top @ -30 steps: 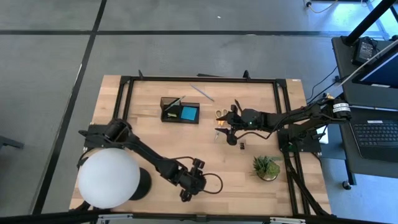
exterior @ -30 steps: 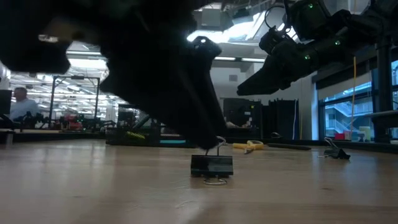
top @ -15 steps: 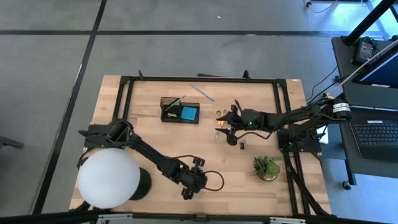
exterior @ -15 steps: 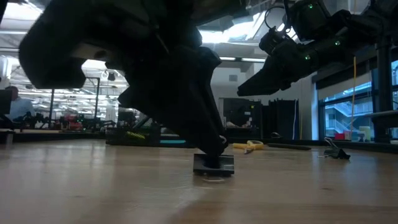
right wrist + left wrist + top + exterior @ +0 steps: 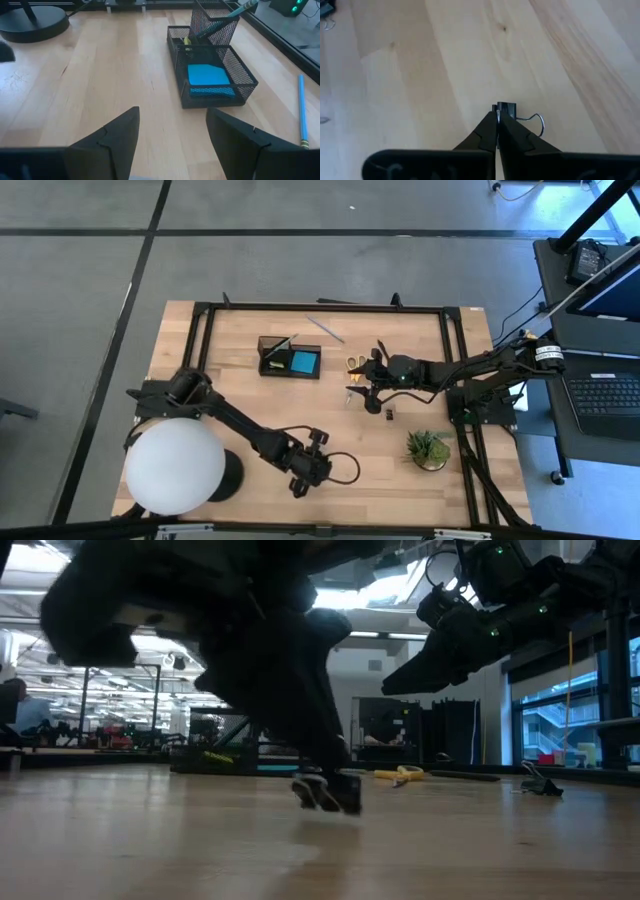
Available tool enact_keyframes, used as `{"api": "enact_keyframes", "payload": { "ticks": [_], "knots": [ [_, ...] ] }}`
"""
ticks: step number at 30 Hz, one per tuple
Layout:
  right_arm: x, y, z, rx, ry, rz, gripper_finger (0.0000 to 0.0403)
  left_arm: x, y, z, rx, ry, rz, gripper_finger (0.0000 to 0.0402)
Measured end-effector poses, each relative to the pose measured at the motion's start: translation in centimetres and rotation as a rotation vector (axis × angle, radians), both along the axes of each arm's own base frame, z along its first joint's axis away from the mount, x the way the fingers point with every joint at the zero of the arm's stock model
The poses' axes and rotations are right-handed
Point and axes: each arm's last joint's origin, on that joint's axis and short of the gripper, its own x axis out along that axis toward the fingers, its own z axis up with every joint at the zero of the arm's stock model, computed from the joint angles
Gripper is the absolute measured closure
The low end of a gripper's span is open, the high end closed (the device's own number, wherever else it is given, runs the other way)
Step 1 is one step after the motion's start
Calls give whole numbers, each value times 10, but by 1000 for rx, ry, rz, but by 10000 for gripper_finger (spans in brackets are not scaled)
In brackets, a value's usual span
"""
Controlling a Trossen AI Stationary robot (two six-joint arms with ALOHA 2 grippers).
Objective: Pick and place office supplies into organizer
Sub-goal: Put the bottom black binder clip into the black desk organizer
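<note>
The left claw [image 5: 497, 119] pinches a black clip [image 5: 507, 108] just above the counter [image 5: 445, 75], fingers closed on it. Farther off, the right claw [image 5: 172, 130] hovers open, the organizer [image 5: 212, 75] beyond its fingertips.

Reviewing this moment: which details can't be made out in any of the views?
- Grip on the binder clip: left claw fingers cover most of it in the left wrist view; blurred in the low view.
- Organizer cup contents: mesh hides them in the right wrist view.
</note>
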Motion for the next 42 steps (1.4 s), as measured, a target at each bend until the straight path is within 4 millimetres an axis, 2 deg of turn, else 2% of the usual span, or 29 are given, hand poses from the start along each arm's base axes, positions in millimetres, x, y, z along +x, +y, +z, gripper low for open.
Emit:
{"api": "enact_keyframes", "payload": {
  "ticks": [8,19,24,28,31,36,42],
  "knots": [
    [0,0,-1,1,9,0,170,-12,36,41,62,67,18,398],
    [-1,0,-2,-13,18,7,170,-46,137,91,131,303,251,398],
    [-1,0,-2,-45,25,20,170,-56,183,103,188,335,394,398],
    [-1,0,-2,-50,25,22,170,-59,212,99,188,371,438,398],
    [-1,0,-2,-50,28,22,170,-67,227,81,181,441,451,398],
    [-1,0,-2,-49,31,23,170,-75,243,54,177,450,485,398],
    [-1,0,-2,-45,32,21,170,-80,255,33,176,406,521,398]
  ]
}}
